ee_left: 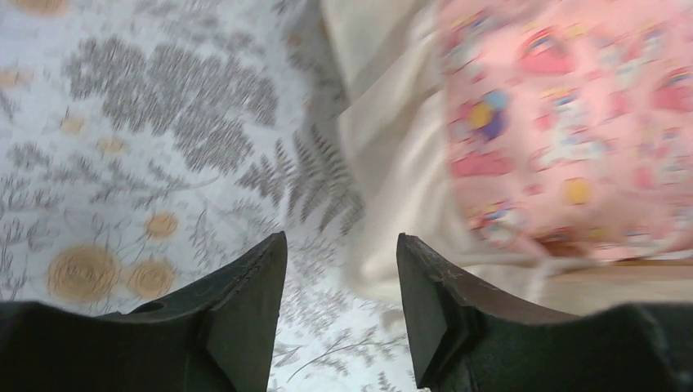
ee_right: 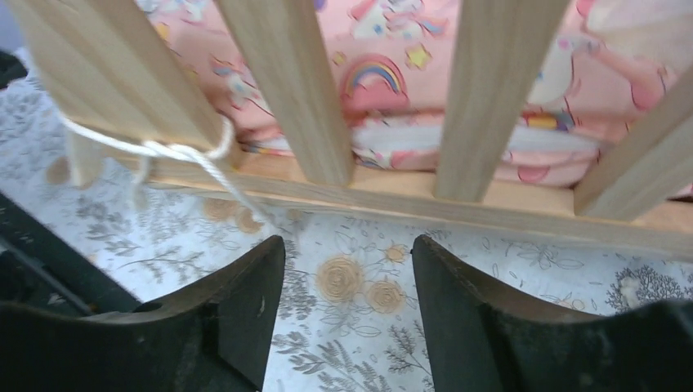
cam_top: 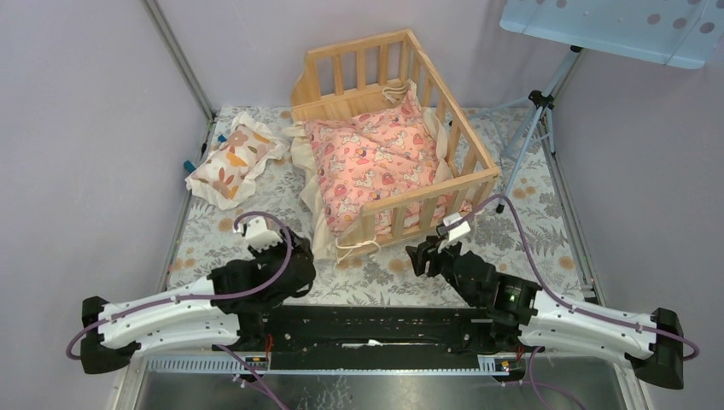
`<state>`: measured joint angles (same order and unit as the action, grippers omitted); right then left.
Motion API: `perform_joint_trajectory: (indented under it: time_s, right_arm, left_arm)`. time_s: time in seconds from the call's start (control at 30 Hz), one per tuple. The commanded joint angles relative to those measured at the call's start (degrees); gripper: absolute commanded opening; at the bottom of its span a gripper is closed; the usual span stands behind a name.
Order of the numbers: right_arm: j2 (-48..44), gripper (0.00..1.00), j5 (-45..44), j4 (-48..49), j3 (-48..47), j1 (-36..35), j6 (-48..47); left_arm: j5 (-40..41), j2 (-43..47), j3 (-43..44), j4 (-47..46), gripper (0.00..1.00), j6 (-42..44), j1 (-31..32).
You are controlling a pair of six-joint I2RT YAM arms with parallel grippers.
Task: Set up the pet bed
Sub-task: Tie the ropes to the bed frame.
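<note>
Cushion in, pillow not yet.
The pet bed (cam_top: 465, 147) stands on the counter (cam_top: 534, 224) with the pink cushion (cam_top: 376, 162) inside; the pillow (cam_top: 235, 162) lies beside it. The left fingers (ee_left: 249, 298) and right fingers (ee_right: 245, 298) gape, empty.

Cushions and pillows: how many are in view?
2. The pink cushion lies in the pet bed; the small leaf-print pillow lies on the table to its left.

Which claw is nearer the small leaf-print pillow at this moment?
Left. The left claw hovers over the tablecloth beside the cushion, with the pillow farther back on its left. The right claw faces the pet bed rail, on the cushion's other side.
</note>
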<state>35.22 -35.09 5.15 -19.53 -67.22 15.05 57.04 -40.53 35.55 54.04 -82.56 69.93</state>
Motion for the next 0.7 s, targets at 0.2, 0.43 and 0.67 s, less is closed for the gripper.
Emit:
perform_joint_trajectory:
  time_s: [0.2,0.43,0.67]
  right_arm:
    - [3.37,0.66,6.1,-21.44,-21.08,0.32,4.71]
    - [17.62,0.67,-5.75,-43.39,-46.55,0.47,14.48]
    - [28.87,0.73,-3.66,-48.11,-63.39,15.19,4.9]
  left_arm:
    - [-3.1,-0.98,12.77,-26.58,0.53,42.92,-4.3]
    - [-26.74,-11.3,15.45,-34.7,0.56,49.06,-19.71]
    - [-33.53,-14.88,18.24,-35.34,0.61,51.01,-26.31]
